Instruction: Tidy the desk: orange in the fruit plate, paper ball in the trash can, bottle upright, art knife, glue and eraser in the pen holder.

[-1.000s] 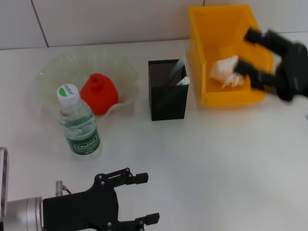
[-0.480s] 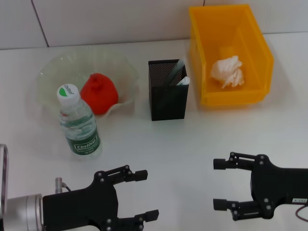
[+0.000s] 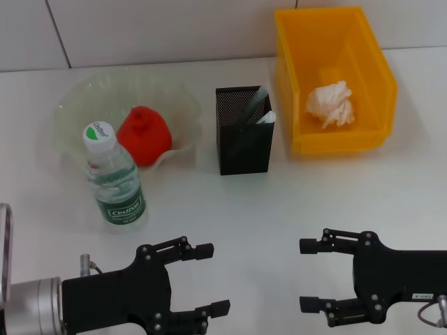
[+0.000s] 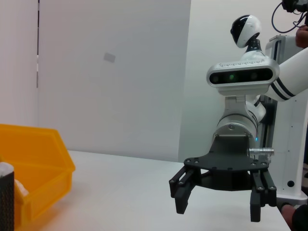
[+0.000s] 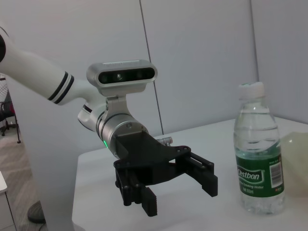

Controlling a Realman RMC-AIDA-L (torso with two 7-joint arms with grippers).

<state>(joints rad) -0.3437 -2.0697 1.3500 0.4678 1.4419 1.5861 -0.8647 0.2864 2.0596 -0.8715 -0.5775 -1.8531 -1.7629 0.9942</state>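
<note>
Hovering low at the near edge of the white table [image 3: 279, 202], both grippers are parked facing each other w/ fingers spread and nothing between them. Left gripper [image 3: 209, 279] sits near-left in the head view, right gripper [image 3: 307, 275] near-right, well apart from each other and from all task items.

Orange [image 3: 143, 135] lies in the clear fruit plate [image 3: 84, 105] at far left. Bottle [image 3: 114, 178] stands upright just in front of the plate, cap on, green label facing fwd; it overlaps the plate's near rim in view, so contact there can't be told. Black mesh pen holder [image 3: 242, 143] stands mid-table between plate and bin; a slim greyish item and a white item poke out of its top, but which of knife, glue or eraser they are can't be told. Paper ball [image 3: 330, 103] rests inside the yellow trash can [image 3: 374, 63] at far right.

Right wrist view shows the left gripper w/ open fingers beside the upright bottle; left wrist view shows the right gripper, fingers also apart, w/ the trash can's corner near the frame edge.
</note>
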